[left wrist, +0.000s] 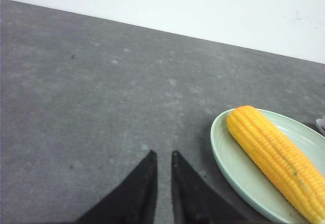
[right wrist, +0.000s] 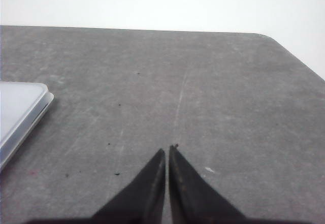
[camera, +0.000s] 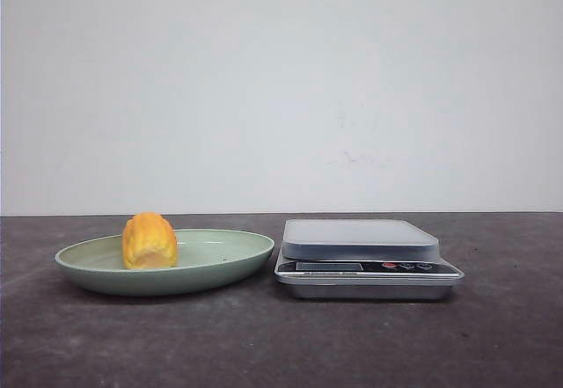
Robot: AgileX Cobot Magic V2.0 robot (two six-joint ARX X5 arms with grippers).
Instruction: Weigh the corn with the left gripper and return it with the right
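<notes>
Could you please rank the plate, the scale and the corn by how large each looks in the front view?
1. Plate, widest.
2. Scale, somewhat narrower, though about as tall as the plate.
3. Corn, clearly smallest; it points along the camera's line of sight, so its length is foreshortened.

All I could see of the robot from my station were the fingertips in the two wrist views. The left gripper (left wrist: 162, 155) showed as two matte black fingers (left wrist: 136, 193), broad at the base and tapering to sharp points. The right gripper (right wrist: 167, 150) looked the same: plain black wedge-shaped fingers (right wrist: 190, 193), smooth, with no markings, screws or cables visible.
</notes>
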